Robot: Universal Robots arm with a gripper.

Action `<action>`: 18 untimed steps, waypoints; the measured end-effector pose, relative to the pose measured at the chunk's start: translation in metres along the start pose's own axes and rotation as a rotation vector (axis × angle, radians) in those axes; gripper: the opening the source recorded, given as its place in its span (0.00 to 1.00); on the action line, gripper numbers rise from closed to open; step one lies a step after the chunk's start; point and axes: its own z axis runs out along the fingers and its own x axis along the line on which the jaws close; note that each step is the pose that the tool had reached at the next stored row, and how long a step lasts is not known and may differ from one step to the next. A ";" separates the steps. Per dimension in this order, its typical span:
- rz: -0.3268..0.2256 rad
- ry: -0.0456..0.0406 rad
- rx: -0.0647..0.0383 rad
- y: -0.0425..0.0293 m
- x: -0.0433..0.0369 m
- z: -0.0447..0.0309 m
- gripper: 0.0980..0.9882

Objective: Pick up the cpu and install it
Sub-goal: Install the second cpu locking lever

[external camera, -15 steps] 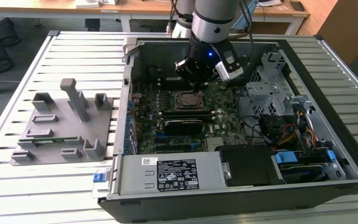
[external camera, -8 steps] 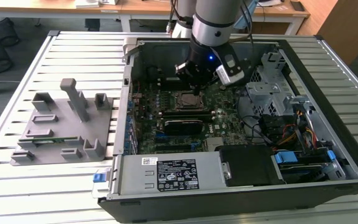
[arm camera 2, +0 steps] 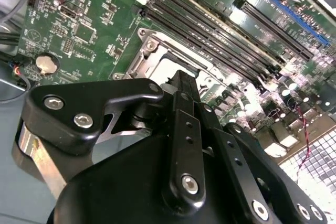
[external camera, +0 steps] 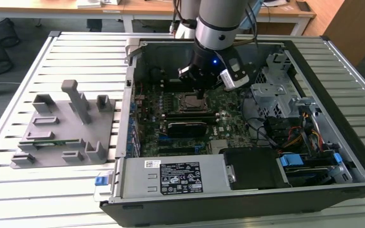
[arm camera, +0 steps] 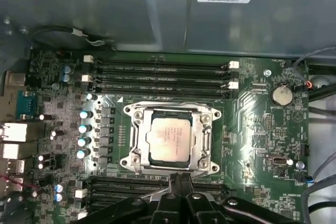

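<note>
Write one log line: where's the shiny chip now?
cpu: in socket | gripper: shut, empty, at socket edge

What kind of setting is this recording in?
Likely a robotics lab or test bench: an open computer case lies on a slatted metal table, a grey fixture beside it, desks behind. The gripper hangs over the socket, where the cpu sits.

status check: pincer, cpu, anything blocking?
Pincer shut, empty, at the socket edge. Cpu seated flat inside the socket frame. Nothing lying on it.
</note>
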 end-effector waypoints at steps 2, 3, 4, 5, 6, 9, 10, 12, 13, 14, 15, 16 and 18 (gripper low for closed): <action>0.000 -0.0002 0.000 -0.0007 0.0034 0.0007 0.01; 0.000 -0.0003 0.000 -0.0010 0.0057 0.0010 0.01; 0.000 -0.0004 0.000 -0.0013 0.0072 0.0014 0.01; 0.000 -0.0003 0.000 -0.0019 0.0081 0.0016 0.01; 0.000 -0.0003 0.000 -0.0029 0.0085 0.0018 0.01; 0.000 -0.0004 0.000 -0.0072 0.0095 0.0025 0.01; 0.000 -0.0003 0.000 -0.0092 0.0100 0.0026 0.01; 0.000 -0.0003 0.000 -0.0129 0.0115 0.0027 0.01; 0.000 -0.0003 0.000 -0.0143 0.0126 0.0029 0.01; 0.000 -0.0003 0.000 -0.0153 0.0140 0.0030 0.01; 0.000 -0.0004 0.000 -0.0161 0.0156 0.0032 0.01; 0.000 -0.0004 0.000 -0.0169 0.0172 0.0033 0.01; 0.000 -0.0003 0.000 -0.0177 0.0204 0.0036 0.01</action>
